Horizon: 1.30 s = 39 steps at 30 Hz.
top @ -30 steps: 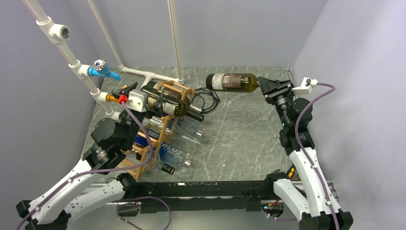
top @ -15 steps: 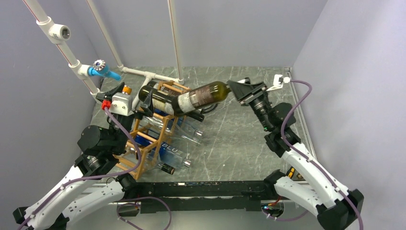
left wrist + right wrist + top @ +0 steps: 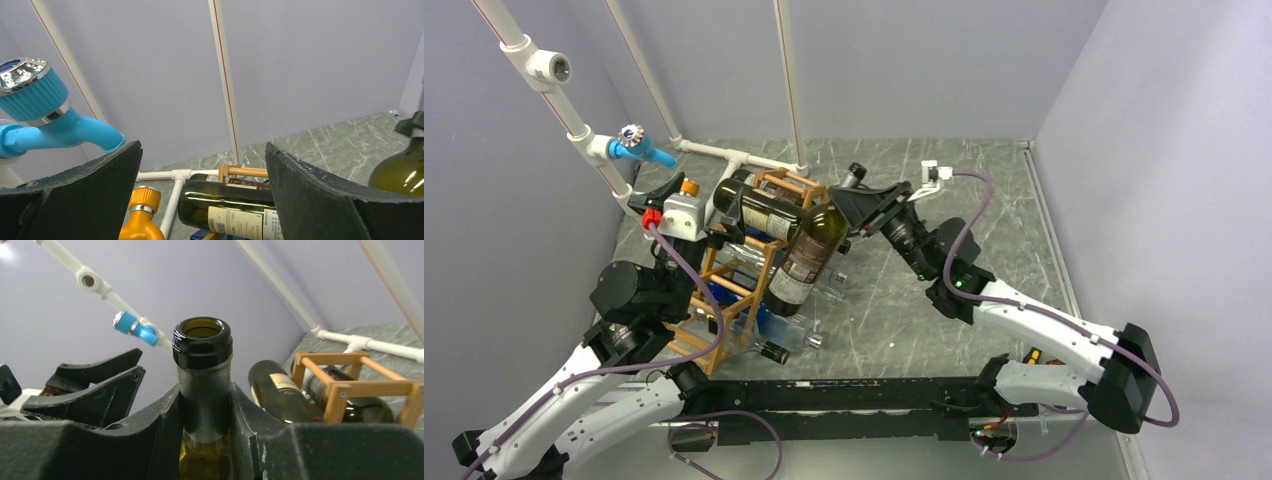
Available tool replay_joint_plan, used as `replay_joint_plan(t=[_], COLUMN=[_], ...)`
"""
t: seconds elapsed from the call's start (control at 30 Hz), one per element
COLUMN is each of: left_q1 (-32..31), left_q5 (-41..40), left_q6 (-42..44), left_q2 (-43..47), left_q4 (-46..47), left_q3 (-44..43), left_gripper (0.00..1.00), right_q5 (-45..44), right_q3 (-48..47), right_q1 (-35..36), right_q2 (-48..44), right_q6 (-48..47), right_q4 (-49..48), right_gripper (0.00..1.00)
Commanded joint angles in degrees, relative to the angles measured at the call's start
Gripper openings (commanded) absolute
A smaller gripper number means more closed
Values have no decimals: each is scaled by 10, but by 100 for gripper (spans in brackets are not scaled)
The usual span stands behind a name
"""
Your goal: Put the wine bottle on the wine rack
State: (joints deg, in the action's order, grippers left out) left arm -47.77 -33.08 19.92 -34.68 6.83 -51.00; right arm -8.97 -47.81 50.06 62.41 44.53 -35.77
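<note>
Wine bottle (image 3: 807,255): it is held in the air by its neck, the body slanting down and to the left. Its base hangs in front of the rack's open face and is not yet laid in any cell.
Right end effector (image 3: 844,206): it is pinched on the neck just below the lip. The full weight is carried far from this narrow hold on smooth glass, so a slip or a swing within the pads is judged the main risk.
Wine rack (image 3: 370,387): this is a light lattice of thin sticks, already loaded. A knock from the heavy base is judged enough to shove or tilt it.
Dark bottle (image 3: 769,212): it is laid across the top cell, just beside the carried bottle's shoulder. Glass-on-glass contact could roll it or push it out.
Blue bottle (image 3: 776,312): it is stored low, with its neck pointing outward under the hanging base. A descent made too low would strike it.
Free cell: which cell is open cannot be told, and a misjudged angle would jam the base against a stick.
Left end effector (image 3: 202,150): it is spread wide and empty, above the rack's far side near the blue tap (image 3: 45,110). The rack is not braced by it.
Bench (image 3: 904,330): the surface looks hard, and breakage is likely if the bottle is dropped.
</note>
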Motion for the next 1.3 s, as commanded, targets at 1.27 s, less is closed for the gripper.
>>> replay_joint_plan(t=[1.27], left_q1=[-55], left_q5=[356], left_q6=[-166], left_q2=[-200], left_q4=[-152], left_q3=[-132], left_gripper=[100], right_q5=[-100], right_q3=[-183], right_q1=[22], right_q2=[-56], right_q6=[-61], right_q4=[93], right_gripper=[0])
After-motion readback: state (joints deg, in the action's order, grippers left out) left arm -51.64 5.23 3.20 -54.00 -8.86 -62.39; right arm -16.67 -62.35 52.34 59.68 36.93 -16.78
